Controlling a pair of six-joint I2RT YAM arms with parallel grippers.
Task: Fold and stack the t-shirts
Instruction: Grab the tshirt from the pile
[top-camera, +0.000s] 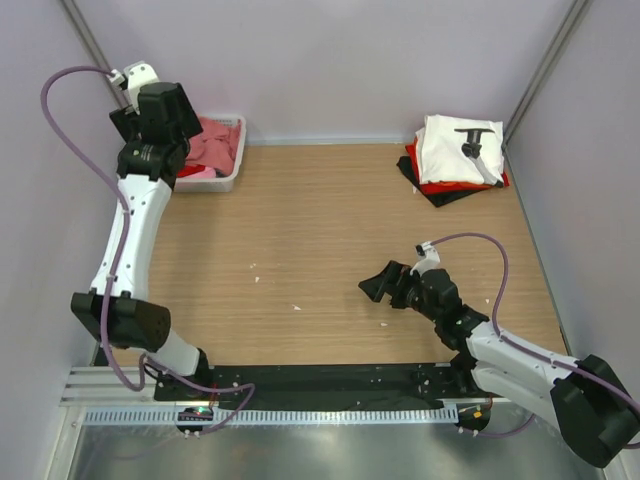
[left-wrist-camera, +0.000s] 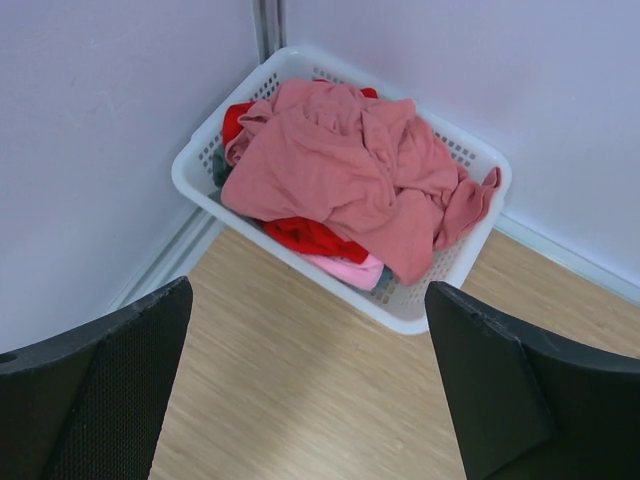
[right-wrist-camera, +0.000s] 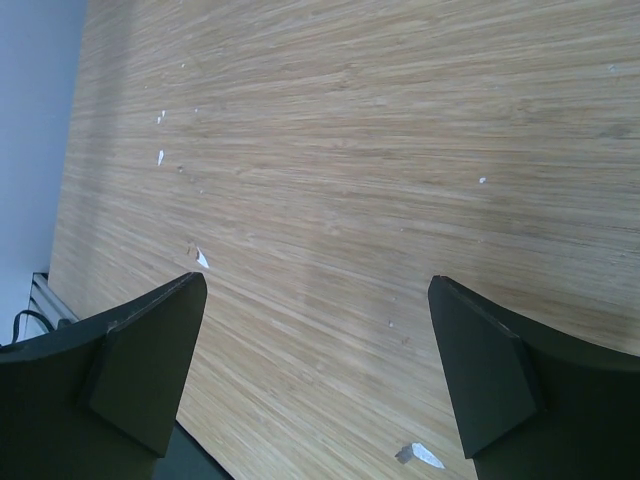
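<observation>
Step in hand, as I read it: fetching the next shirt.

- Left gripper (left-wrist-camera: 308, 380) hovers above the white perforated plastic basket (left-wrist-camera: 192, 172) in the far left corner of the light wooden counter (top-camera: 300, 230). Jaws wide apart, nothing between them.
- The large crumpled salmon-pink cotton t-shirt (left-wrist-camera: 340, 170) tops the basket pile, with one fold spilling over the rim. A red t-shirt (left-wrist-camera: 310, 238) and a paler pink piece of cloth (left-wrist-camera: 352, 270) show beneath it.
- Right gripper (right-wrist-camera: 316, 340) sits low over bare wood, toward the near right edge. It is also spread wide and empty.
- The folded stack is in the far right corner: a white t-shirt with black print (top-camera: 450, 150) on top, a red folded t-shirt (top-camera: 440, 187) under it, and a black folded t-shirt (top-camera: 432, 194) at the bottom.

Next move, as I judge it: drop the left gripper onto the salmon-pink shirt, pinch only the top layer and lift it clear. Carry it to mid-counter, where the right gripper can take an edge for spreading.

Risks: the red shirt may drag out with it, and the light basket may tip.
</observation>
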